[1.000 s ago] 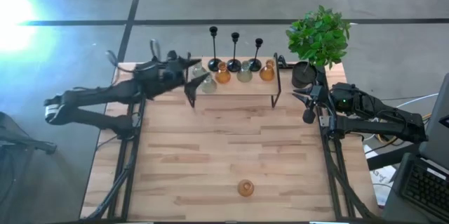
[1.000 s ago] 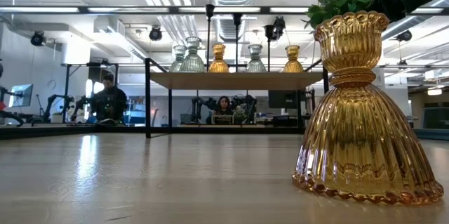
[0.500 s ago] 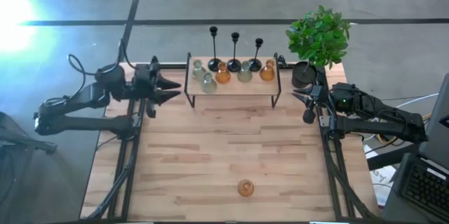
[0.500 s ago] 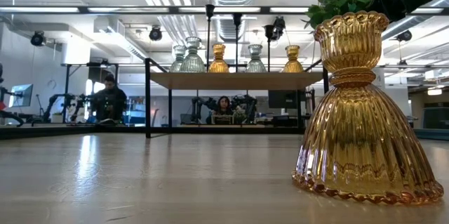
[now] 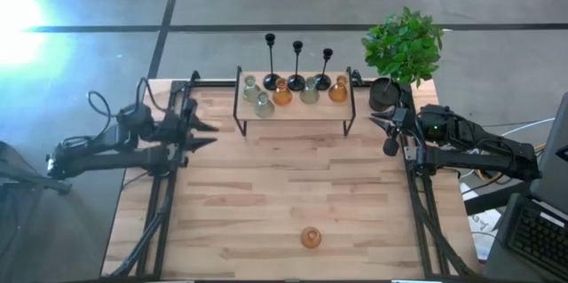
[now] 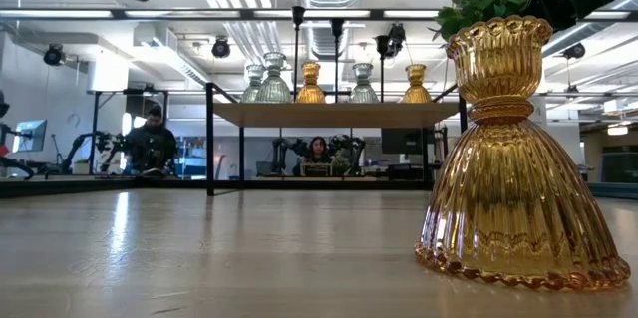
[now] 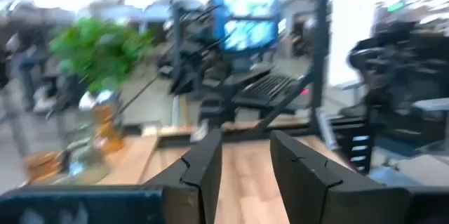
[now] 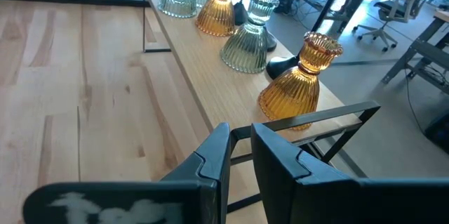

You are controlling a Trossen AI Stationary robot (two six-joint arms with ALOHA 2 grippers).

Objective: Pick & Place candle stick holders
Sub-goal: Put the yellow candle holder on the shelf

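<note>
Three black candlesticks (image 5: 296, 70) and several amber and pale green glass holders (image 5: 282, 95) stand on a wooden shelf (image 5: 293, 113) at the table's far edge. One more amber glass holder (image 5: 310, 237) stands by its wide base on the table near the front edge; it fills the right of the low view (image 6: 513, 159). My left gripper (image 5: 211, 134) is open and empty, left of the shelf and above the table's left part. My right gripper (image 5: 382, 132) waits at the table's right edge with a narrow gap between its fingers (image 8: 240, 147), empty, facing the shelf's right end.
A leafy green plant in a black pot (image 5: 404, 48) stands at the far right corner, beside the shelf. The shelf's black metal frame (image 5: 238, 119) reaches down to the table. Bare wooden table top (image 5: 293, 176) lies between the shelf and the lone amber holder. People sit in the room behind (image 6: 152, 144).
My left gripper has drawn back from the shelf's left end toward the table's left edge and a little toward the near edge, empty. The glass holders on the shelf stand where they were.
</note>
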